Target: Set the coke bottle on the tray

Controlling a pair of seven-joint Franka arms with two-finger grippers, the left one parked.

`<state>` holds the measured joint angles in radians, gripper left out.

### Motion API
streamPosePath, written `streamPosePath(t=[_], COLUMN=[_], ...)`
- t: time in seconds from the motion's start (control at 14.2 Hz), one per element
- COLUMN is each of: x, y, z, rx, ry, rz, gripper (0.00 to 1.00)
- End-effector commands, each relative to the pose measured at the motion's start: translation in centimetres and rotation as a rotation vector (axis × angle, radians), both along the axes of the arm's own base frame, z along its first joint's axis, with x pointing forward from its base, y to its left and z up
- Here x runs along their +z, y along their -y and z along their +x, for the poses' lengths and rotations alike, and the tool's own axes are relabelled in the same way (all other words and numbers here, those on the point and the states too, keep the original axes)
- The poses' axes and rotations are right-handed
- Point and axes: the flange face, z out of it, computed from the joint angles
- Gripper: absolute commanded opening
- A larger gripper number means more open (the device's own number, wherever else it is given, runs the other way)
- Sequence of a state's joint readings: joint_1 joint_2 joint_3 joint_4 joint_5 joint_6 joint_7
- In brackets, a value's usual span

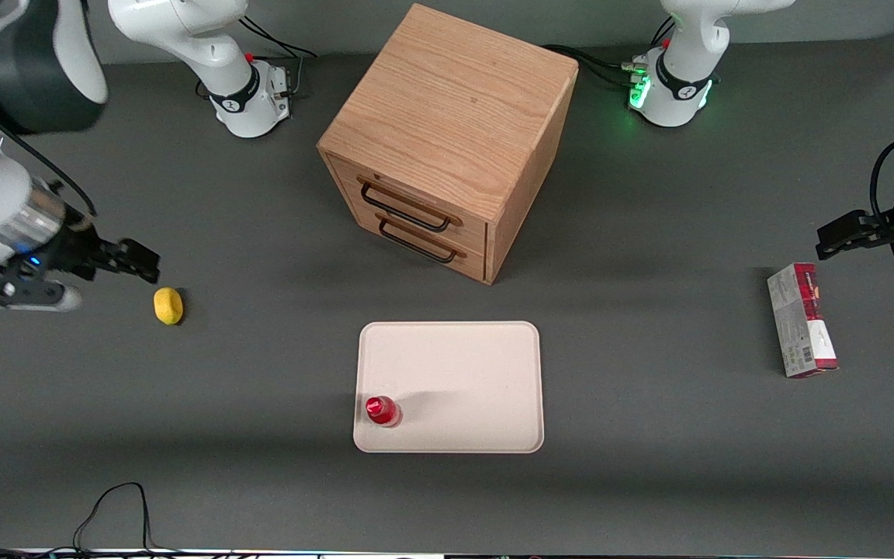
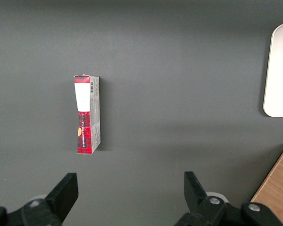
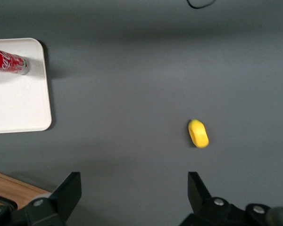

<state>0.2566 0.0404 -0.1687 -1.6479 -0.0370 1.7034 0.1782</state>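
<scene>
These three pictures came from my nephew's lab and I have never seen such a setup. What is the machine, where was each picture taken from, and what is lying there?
They show two robot arms at one grey table. One picture looks down on the table from the front; the other two come from cameras on the arms' wrists, so black gripper fingers poke into them.

Both arms reach over the table. Each gripper is open and holds nothing, one hovering beside a yellow lemon-like object at its end of the table.

In the middle stands a wooden cabinet with two drawers. In front of it lies a cream tray, and a small red coke bottle stands upright in one of the tray's corners nearest the front camera. A red-and-white carton lies toward the other arm's end.
</scene>
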Motion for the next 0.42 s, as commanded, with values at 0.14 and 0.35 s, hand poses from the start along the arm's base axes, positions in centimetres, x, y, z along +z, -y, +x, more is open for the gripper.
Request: streamPosePath(t=[0.14,0.35], x=[1.81,1.97], y=[2.17,2.61], z=[-3.51,-3.62], rx=[-0.002,-0.013], ry=[0.005,-0.005], rz=[0.049,0.071], gripper=[1.0,1.0])
